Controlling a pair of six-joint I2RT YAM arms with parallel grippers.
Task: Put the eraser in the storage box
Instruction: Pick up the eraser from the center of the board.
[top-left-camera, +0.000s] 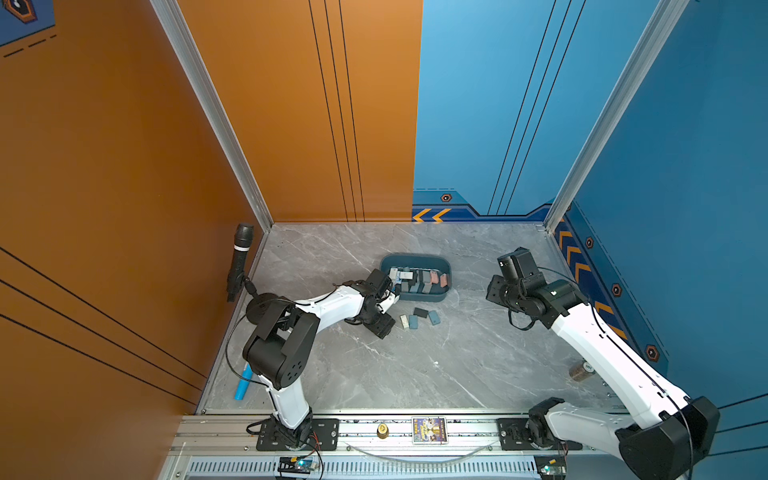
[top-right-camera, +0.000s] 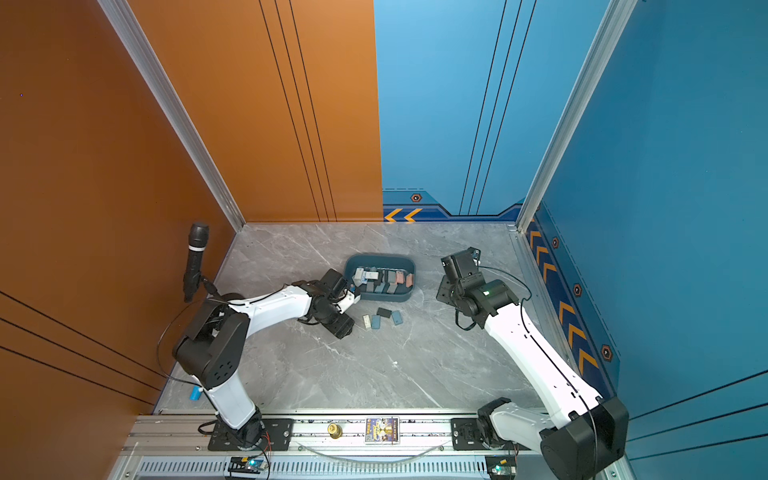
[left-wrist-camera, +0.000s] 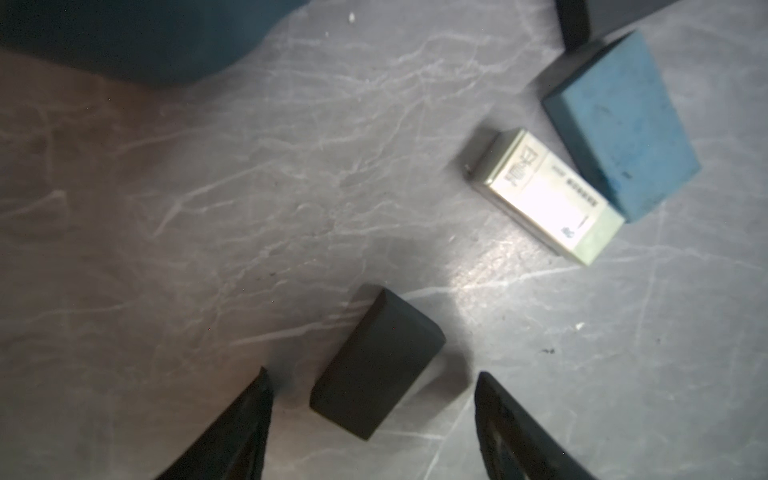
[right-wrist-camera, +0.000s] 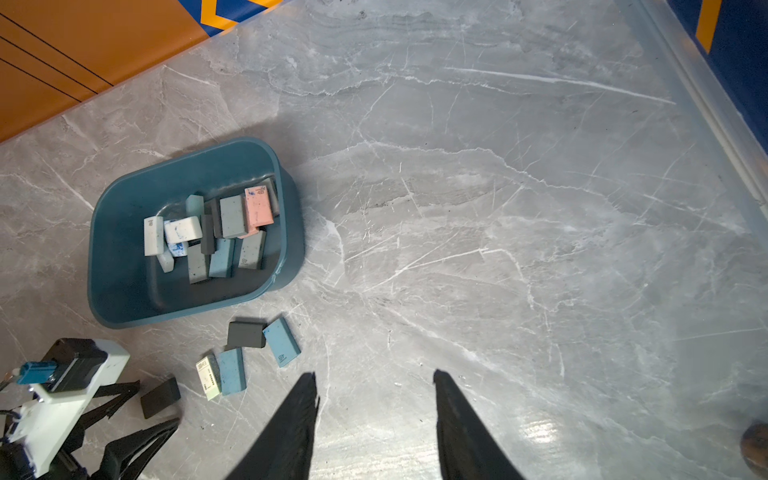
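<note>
L arm: left end effector (left-wrist-camera: 372, 376) sits low over desk (top-left-camera: 415, 374), fingers spread wide; black eraser (left-wrist-camera: 376, 353) lies flat betw. them, askew; a strip of desk shows each side, so no contact seen; only the finger tips are in L wrist view, rest cut off.

In both top views this eraser is hidden under the L wrist; R wrist view shows it outside the storage box (right-wrist-camera: 124, 270), near one corner but apart from it.

Storage box (top-left-camera: 415, 258) upright mid-desk; holds a loose heap of erasers (white, grey, blue, pink, black), overlapping, so count unclear; in L wrist view it's only a blurred teal mass at frame edge.

Loose on desk just beside box:
- second black eraser (right-wrist-camera: 245, 334) corner to corner w/ marked blue eraser (right-wrist-camera: 281, 343), seems touching; print too small to trust
- plain blue eraser (right-wrist-camera: 232, 371) side by side w/ sleeved eraser (right-wrist-camera: 208, 376), touching

R arm: right end effector (right-wrist-camera: 374, 374) has fingers apart, nothing betw. them, over bare desk, well apart from box; in top views its fingers are hidden behind the wrist housing.

Blue tube (top-left-camera: 243, 384) at desk edge, partly behind L arm; brown round item (right-wrist-camera: 756, 444) cut off, can't ID.
</note>
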